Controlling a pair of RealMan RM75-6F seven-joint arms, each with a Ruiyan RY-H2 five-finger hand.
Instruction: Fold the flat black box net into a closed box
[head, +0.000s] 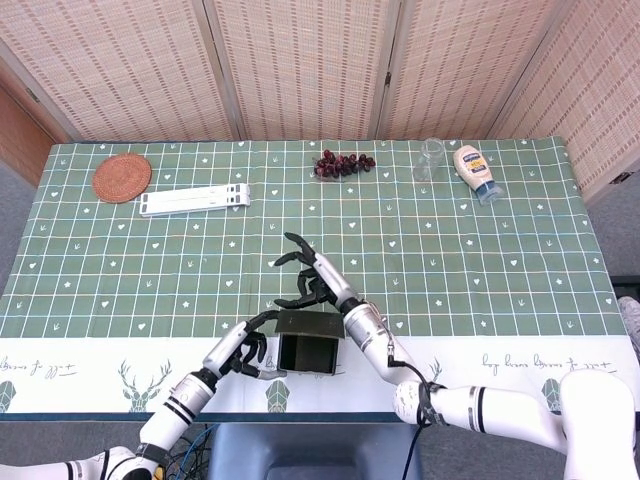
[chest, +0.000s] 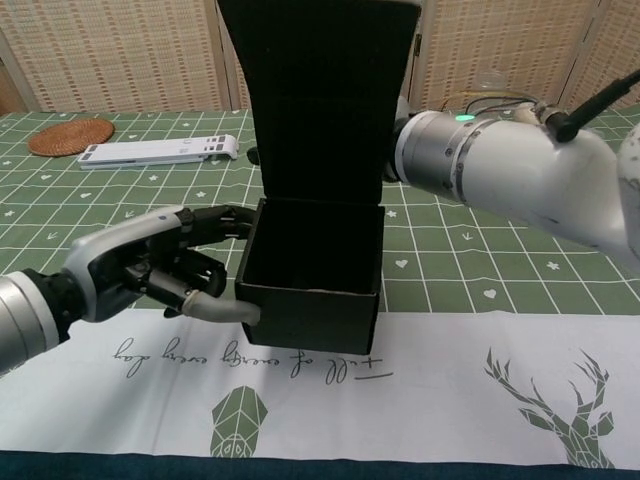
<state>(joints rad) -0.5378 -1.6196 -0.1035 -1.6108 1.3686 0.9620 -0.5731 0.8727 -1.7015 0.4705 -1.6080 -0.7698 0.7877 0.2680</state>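
1. Black box, partly folded, sits at the near edge of the counter, straddling the line between the green checked cloth and the white printed border. Body formed, open at the top; chest view shows a dark empty interior.
2. Tall lid flap stands upright from the box's far wall, rising past the top of the chest view.
3. Left hand is against the box's left side. Fingers curl toward the wall, and a pale fingertip presses on the lower left front corner. Contact is plain; whether it truly grips or only braces, cannot tell.
4. Right hand is behind the box on the far side, fingers spread and arched above the cloth in the head view. In the chest view the flap hides the hand itself; only the silver wrist and forearm show. Whether the fingers touch the flap's back, cannot tell.
5. Far edge of the counter: round woven coaster at left, white flat stand just beside it, bunch of dark grapes near centre, clear glass, and squeeze bottle lying at right.
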